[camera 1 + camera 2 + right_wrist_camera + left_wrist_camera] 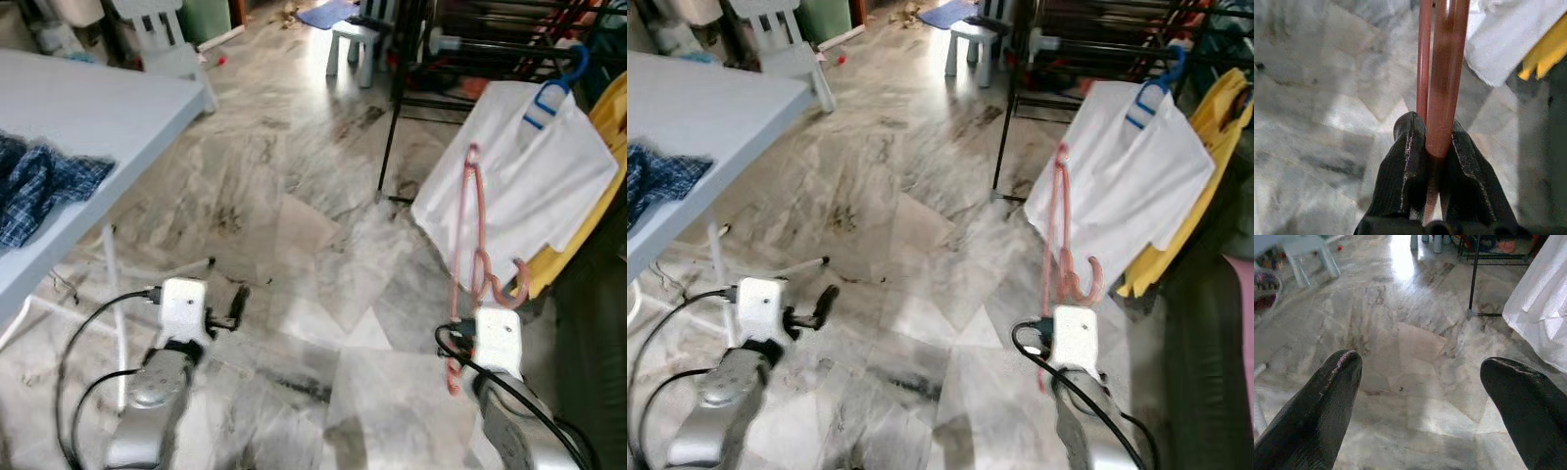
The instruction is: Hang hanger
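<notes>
A salmon-pink plastic hanger (461, 227) stands nearly upright in front of my right arm, its hook (511, 284) curling low near the wrist. My right gripper (1433, 141) is shut on the hanger's bars (1444, 73), both black fingers pressed against them. Just beyond the hanger stands a black drying rack (390, 117), where a white shirt (529, 181) hangs on a blue hanger (554, 90). My left gripper (1420, 377) is open over bare marble floor, low at the left (236, 303), holding nothing.
A yellow garment (600, 186) hangs behind the white shirt. A grey table (88, 108) with a blue plaid cloth (39, 181) fills the left. A small stool (353, 44) and a white chair (162, 39) stand far back. Open marble floor lies between.
</notes>
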`<state>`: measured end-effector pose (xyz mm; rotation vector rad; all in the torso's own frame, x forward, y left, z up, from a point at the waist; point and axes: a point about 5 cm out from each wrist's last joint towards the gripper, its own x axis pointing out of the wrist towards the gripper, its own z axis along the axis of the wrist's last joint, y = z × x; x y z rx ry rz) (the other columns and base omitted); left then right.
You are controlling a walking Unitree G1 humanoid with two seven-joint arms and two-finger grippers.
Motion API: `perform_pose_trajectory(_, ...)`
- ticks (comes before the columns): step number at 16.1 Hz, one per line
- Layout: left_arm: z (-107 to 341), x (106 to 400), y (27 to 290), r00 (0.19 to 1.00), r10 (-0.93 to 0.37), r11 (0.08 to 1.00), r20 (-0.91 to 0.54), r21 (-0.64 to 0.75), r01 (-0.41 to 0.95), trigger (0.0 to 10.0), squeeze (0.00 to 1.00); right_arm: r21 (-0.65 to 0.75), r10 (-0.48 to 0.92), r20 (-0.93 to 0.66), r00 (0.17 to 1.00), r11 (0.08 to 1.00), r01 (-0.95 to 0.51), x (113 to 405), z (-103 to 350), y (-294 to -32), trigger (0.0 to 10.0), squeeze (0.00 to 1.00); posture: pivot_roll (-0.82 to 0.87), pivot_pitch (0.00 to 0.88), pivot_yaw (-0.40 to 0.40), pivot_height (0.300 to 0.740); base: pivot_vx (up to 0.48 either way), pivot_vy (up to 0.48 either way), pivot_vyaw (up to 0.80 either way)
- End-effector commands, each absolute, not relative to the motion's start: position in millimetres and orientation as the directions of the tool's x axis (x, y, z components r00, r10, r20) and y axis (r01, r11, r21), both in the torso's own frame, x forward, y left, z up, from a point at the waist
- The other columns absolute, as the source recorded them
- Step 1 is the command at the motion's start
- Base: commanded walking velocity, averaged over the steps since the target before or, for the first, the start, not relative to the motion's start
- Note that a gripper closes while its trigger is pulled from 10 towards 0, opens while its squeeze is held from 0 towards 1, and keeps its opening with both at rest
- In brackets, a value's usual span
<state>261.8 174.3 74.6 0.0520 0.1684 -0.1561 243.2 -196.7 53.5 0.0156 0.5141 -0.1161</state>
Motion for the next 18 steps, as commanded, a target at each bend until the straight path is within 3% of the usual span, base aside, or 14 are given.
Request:
perform_pose_trajectory(1,76,263,171,0.969,-0.176,0.982,-0.173,0.032,0.184,10.0,0.0,-0.035,-0.152,-0.511,0.846,0.987,0.156,238,51,-207,10.0,0.0,-0.08,0.137,0.028,0.74,0.401,0.0,0.0)
perform_pose_trajectory(12,72,265,157,0.957,-0.211,0.977,-0.2,-0.034,0.208,10.0,0.0,-0.015,-0.133,-0.563,0.815,0.988,0.151,243,48,-201,10.0,0.0,-0.1,0.161,0.02,0.74,0.426,0.0,0.0)
perform_pose_trajectory(18,68,265,150,0.952,-0.218,0.976,-0.214,-0.066,0.209,10.0,0.0,-0.018,-0.112,-0.584,0.804,0.992,0.125,242,47,-199,10.0,0.0,-0.12,0.16,0.015,0.74,0.395,0.232,-0.72)
